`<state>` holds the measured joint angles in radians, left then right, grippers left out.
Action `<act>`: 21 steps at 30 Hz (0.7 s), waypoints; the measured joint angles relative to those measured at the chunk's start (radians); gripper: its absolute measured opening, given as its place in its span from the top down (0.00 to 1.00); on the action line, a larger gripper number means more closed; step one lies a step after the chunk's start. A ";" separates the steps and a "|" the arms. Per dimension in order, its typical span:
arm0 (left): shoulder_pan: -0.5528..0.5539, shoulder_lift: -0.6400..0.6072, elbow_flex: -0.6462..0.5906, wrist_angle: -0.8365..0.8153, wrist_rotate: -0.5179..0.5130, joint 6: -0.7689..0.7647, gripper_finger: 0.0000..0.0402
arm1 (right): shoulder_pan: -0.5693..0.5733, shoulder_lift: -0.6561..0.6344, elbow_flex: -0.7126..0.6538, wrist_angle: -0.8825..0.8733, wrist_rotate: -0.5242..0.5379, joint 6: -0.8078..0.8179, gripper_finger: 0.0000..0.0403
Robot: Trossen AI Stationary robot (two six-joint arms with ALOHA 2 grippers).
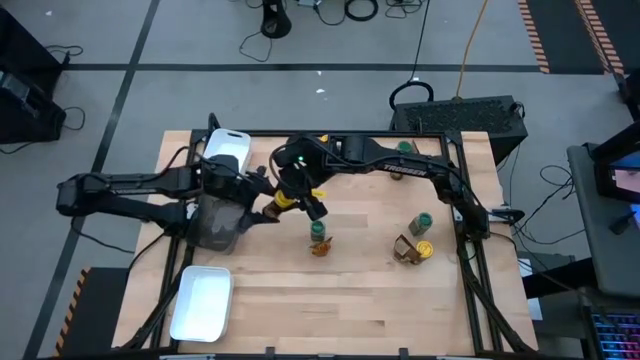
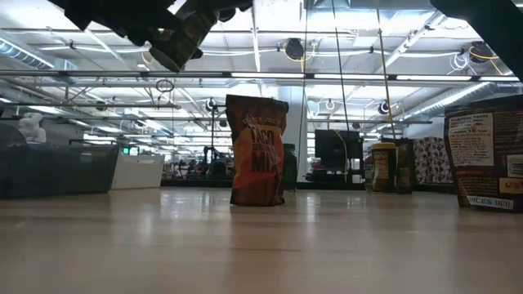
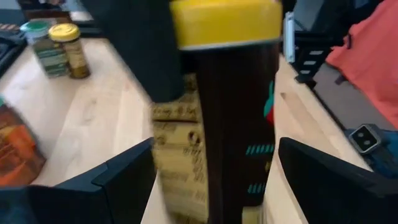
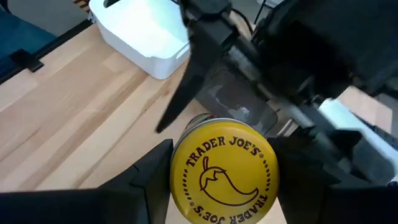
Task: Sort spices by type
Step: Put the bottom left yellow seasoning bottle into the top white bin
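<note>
Jar with a yellow lid (image 4: 225, 167) sits pinched in the right end effector (image 1: 296, 201), held up above the bench (image 1: 360, 300) — the dark fingers (image 4: 146, 171) press on both sides of it, right under the lid. The lid has a chili pepper drawn on it.

The left end effector (image 1: 262, 188) is right next to the right one, and its two fingers (image 3: 127, 177) stand wide apart with the same jar between them. They are spread on each side of the jar and are not squeezing it.

Just under and behind the left end effector lies a dark grey tray (image 1: 218, 222). Past that, near the far edge of the bench, is a white tray (image 1: 229, 146). Another white tray (image 1: 203, 302) lies on the near side, well apart from both end effectors.

Just below the right end effector, on the bench, stands a jar with a green lid (image 1: 318, 229) with an orange-brown packet (image 1: 321, 246) touching it. In the low view this packet (image 2: 257, 150) stands upright.

Farther off to the right of the right end effector is a small group: another green-lid jar (image 1: 421, 221), a yellow-lid jar (image 1: 425, 250) and a brown packet (image 1: 405, 249) just beside it. One more green lid (image 1: 404, 147) shows near the far right corner.
</note>
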<state>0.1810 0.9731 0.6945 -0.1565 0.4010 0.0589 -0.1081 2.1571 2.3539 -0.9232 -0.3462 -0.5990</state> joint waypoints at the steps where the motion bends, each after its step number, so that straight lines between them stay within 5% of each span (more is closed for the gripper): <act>1: 0.000 0.006 0.000 0.002 0.010 0.002 0.17 | 0.000 0.000 0.000 0.002 0.000 -0.001 0.48; 13: 0.000 0.012 0.000 0.039 0.018 0.027 0.18 | -0.001 0.001 0.000 -0.003 0.000 -0.001 0.48; 21: 0.001 0.012 0.000 0.039 0.017 0.028 0.39 | 0.000 0.001 0.001 -0.007 -0.003 -0.001 0.48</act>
<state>0.1820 0.9852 0.6945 -0.1180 0.4183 0.0868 -0.1081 2.1578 2.3547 -0.9298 -0.3496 -0.6003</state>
